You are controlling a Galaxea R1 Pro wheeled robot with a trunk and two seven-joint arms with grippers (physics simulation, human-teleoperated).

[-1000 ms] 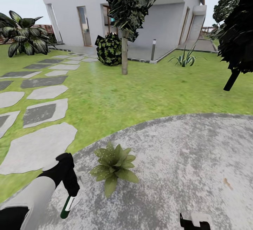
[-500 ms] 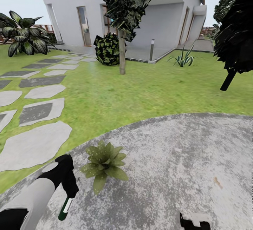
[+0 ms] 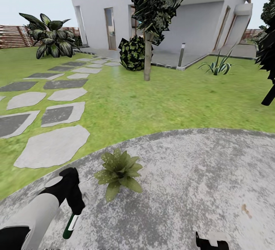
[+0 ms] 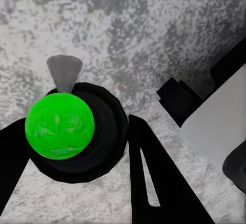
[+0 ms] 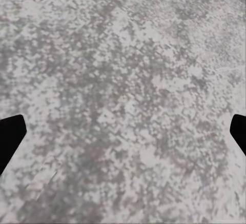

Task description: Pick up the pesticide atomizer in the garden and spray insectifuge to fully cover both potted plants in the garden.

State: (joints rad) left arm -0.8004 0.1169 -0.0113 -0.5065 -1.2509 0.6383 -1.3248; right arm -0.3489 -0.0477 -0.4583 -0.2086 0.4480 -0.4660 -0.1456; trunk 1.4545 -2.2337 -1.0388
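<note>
Mottled grey stone patio [image 3: 198, 181] curves against lawn [image 3: 160, 101], broad bare room to the right; one speckled potted plant [image 3: 119, 172] sits near its edge; left gripper [image 3: 74, 204] clamps the slim green pesticide atomizer [image 3: 70, 225] beside it; right gripper [image 5: 123, 131] fingers spread wide above stone.

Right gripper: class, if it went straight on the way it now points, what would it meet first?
Most likely the bare stone patio: the right wrist view, along the open jaws, has mottled grey stone ahead; depth is unclear.

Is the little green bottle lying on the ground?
No, the left gripper holds the pesticide atomizer up above the stone patio.
</note>
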